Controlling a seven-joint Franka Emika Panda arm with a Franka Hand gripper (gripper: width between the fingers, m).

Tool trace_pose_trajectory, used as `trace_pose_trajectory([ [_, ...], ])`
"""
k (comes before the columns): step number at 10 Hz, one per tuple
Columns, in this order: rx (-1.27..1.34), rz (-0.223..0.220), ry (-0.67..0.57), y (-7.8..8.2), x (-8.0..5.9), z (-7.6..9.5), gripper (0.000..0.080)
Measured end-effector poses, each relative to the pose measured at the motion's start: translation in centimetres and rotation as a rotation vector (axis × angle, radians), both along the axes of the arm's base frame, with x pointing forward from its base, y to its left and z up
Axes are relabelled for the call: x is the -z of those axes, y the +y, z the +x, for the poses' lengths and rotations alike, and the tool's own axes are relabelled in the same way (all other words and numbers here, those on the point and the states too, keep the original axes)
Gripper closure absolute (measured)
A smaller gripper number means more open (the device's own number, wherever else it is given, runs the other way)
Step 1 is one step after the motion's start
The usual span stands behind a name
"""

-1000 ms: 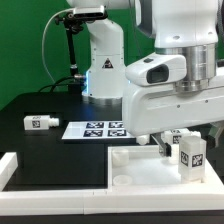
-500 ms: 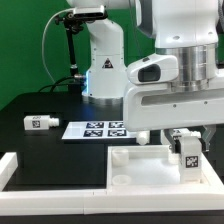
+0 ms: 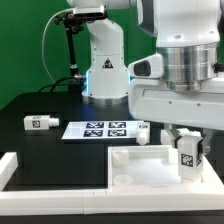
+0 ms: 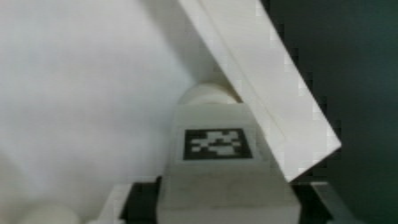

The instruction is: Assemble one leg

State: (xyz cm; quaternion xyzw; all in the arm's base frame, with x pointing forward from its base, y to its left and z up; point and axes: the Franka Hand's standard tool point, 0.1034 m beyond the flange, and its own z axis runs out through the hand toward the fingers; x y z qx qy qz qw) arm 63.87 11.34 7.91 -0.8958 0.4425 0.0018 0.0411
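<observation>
A white robot arm is reaching down over a black counter (image 3: 40, 105), and its gripper (image 3: 187, 140) is hanging at the exterior view's right, above a large flat white panel (image 3: 140, 168) with a raised rim. The fingers (image 4: 306, 203) are pinching a leg (image 3: 188, 154), a stubby white peg with a black-and-white square tag facing the camera. The leg is standing upright between them, over the panel's right part; whether its foot is touching the panel I cannot tell.

In the wrist view the held leg is filling the lower middle, close beside the panel's raised rim.

Behind the panel the marker board (image 3: 95, 129) is lying flat on the counter. A second peg (image 3: 143, 132) is lying just beside the board's right end, and a third (image 3: 39, 122) is lying well apart at the exterior view's left. The robot's white base (image 3: 103, 60) is rising behind them. Nothing is standing between the gripper and the panel.

Compared with half a second ago, the arm's bulky body has turned in place, while the held leg is sitting in nearly the same spot.
</observation>
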Motion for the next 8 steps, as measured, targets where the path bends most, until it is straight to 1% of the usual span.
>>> trace_pose_trajectory([
  [1, 0.196, 0.022, 0.008, 0.24, 0.08, -0.10, 0.0514],
  [2, 0.294, 0.052, 0.006, 0.04, 0.08, -0.16, 0.0514],
  [4, 0.387, 0.066, 0.014, 0.05, 0.11, -0.12, 0.0514],
  [5, 0.367, 0.066, 0.012, 0.09, 0.14, -0.14, 0.0514],
  [6, 0.264, 0.053, 0.004, 0.02, 0.16, -0.19, 0.0331],
  [7, 0.106, 0.028, -0.009, 0.00, 0.19, -0.25, 0.0194],
  [8, -0.113, 0.006, -0.029, -0.09, 0.15, -0.19, 0.0194],
])
